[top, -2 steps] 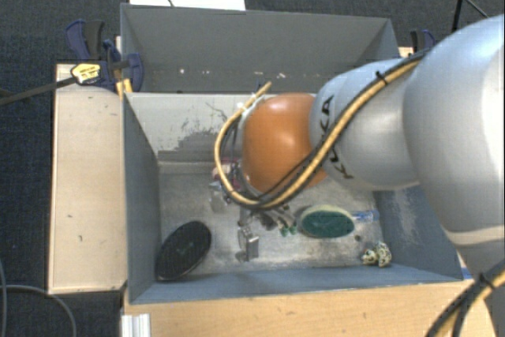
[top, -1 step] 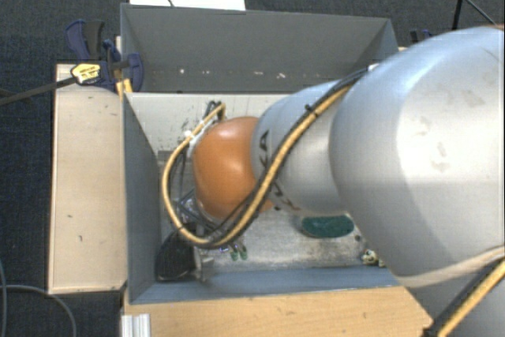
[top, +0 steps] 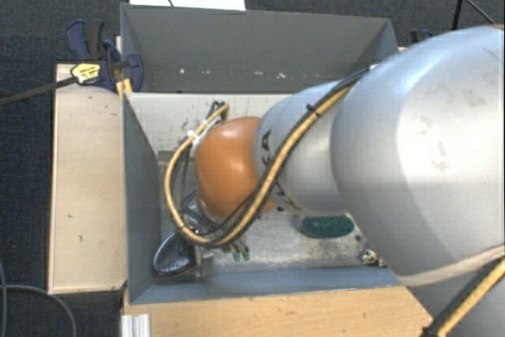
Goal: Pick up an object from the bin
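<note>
One big grey arm (top: 410, 170) covers the right of the bin (top: 142, 170), with the orange wrist cover (top: 229, 166) and looped cable (top: 175, 170) just above the claw (top: 192, 237). Claw is low in the bin's near-left corner. Released or clenched: cannot tell, the wrist hides it. Nothing seen held. Teal oval thing (top: 327, 226) is well off to the claw's view-right, partly under the arm. Dark rounded flat thing (top: 172, 254) is just beside the claw, lower view-left, maybe touching. Small green bits (top: 239, 252) are near, on its view-right. Step, my read: positioning before the grasp, pick not yet done. Next likely calls for closing on the dark thing, then a straight lift clear of the corner walls.
</note>
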Motion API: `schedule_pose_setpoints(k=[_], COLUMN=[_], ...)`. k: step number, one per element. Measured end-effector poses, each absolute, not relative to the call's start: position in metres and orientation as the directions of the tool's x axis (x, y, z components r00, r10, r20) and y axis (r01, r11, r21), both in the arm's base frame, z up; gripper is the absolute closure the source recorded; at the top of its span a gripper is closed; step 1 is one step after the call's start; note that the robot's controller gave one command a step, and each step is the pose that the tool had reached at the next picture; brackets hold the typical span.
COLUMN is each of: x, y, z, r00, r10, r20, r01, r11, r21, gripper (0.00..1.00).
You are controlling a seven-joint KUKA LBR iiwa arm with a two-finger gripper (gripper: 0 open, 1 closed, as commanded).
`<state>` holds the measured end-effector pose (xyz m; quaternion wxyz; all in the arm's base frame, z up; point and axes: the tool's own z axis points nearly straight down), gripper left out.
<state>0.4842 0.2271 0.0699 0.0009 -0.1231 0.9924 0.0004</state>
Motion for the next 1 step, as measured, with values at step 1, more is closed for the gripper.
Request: schedule_pose_setpoints(k=[1], x=[0.4991], y=[0.2302], z=[0.2401], r00=[-0.974], r10=[-0.227], r20=[-0.01], r01=[-0.227], r11=[0.974], r21=[0.002], gripper=[1.0])
